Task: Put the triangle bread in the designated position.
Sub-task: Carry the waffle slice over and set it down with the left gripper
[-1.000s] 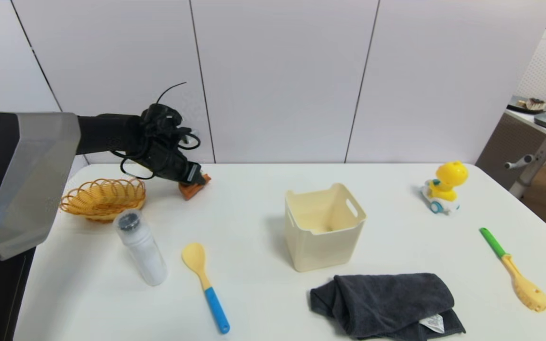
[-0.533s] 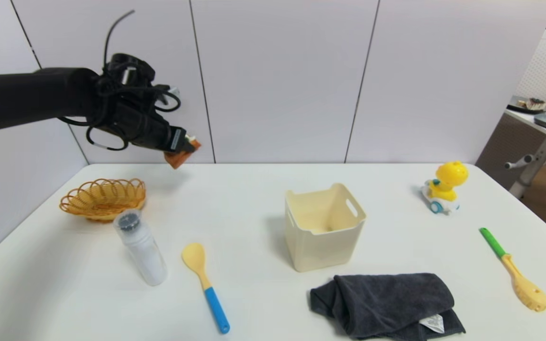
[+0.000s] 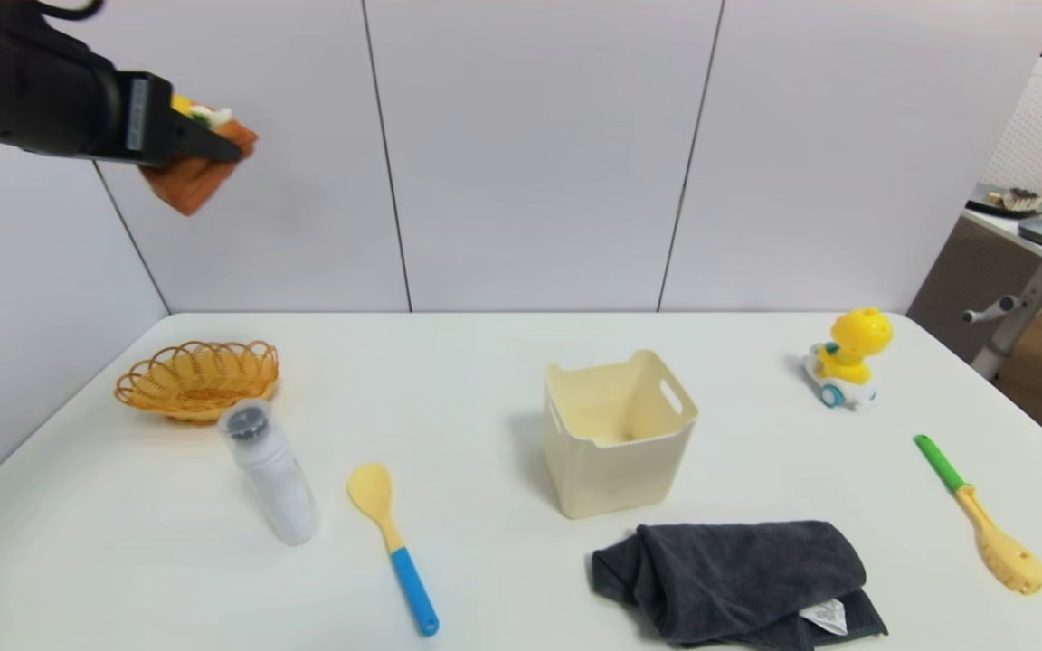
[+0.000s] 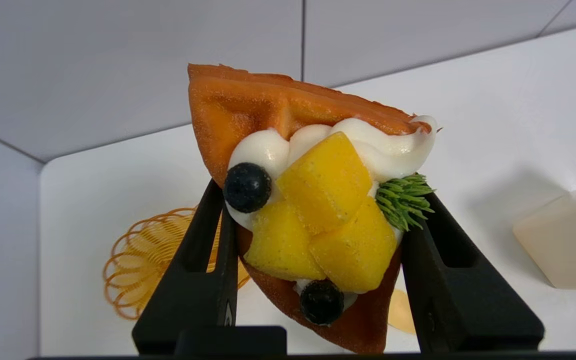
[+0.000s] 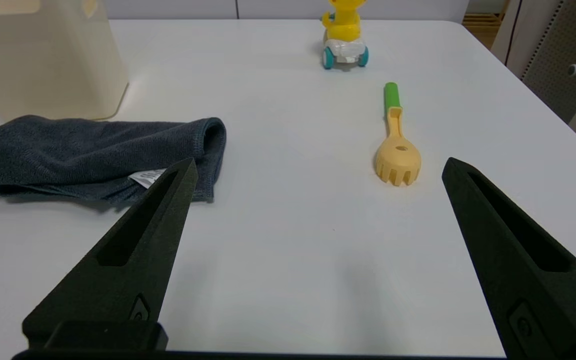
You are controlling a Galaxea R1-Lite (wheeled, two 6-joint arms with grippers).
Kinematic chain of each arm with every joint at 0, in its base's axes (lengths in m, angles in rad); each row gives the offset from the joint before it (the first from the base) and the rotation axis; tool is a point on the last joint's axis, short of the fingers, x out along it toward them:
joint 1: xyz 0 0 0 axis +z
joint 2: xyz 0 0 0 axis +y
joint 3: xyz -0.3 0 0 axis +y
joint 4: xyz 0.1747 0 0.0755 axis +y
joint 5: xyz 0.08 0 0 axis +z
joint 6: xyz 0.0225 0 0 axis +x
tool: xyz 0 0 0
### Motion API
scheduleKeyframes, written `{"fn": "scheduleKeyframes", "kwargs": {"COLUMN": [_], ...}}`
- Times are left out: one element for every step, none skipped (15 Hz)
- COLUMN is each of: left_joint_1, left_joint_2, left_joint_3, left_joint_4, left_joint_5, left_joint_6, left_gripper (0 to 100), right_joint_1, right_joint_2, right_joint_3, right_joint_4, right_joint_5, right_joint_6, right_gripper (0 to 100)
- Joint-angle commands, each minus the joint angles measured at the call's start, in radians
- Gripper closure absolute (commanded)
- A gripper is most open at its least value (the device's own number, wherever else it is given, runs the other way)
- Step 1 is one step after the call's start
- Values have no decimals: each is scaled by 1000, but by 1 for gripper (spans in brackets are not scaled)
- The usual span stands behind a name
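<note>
Black fingers of the right end effector (image 5: 318, 175) stand spread low over the white counter (image 5: 293, 240). Farther off and high above the orange basket (image 3: 197, 378), the left end effector (image 3: 213, 149) pinches the triangle bread (image 3: 200, 172).

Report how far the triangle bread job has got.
Done: the left gripper is shut on the triangle bread, clear of the table. In hand: it is held high above the table's far left, above the orange basket. Left: lowering and releasing it into the basket. The right gripper waits open.
</note>
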Motion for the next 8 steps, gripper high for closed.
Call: {"fn": "scheduleKeyframes", "kwargs": {"left_joint_1": [195, 243, 282, 309, 318, 318, 318, 316], "left_joint_2": [-215, -241, -264, -284, -301, -315, -330, -338], "left_joint_3": [77, 109, 149, 192, 243, 316, 384, 456], "left_joint_4": [18, 14, 14, 14, 14, 13, 8, 8], "left_joint_5": [1, 1, 1, -1, -1, -4, -4, -7], "left_joint_6": [58, 75, 78, 78, 78, 79, 85, 101], "left_gripper": [100, 100, 100, 100, 100, 100, 100, 100], "right_joint_1": [0, 0, 0, 0, 0, 0, 0, 0], "right_joint_2": [2, 2, 2, 2, 2, 2, 2, 2], "right_joint_3": [0, 0, 0, 0, 0, 0, 0, 0], "right_joint_4": [0, 0, 0, 0, 0, 0, 0, 0], "right_joint_5": [0, 1, 0, 0, 0, 0, 0, 0], "right_joint_6": [0, 0, 0, -1, -1, 0, 0, 0], "right_gripper": [0, 0, 0, 0, 0, 0, 0, 0]}}
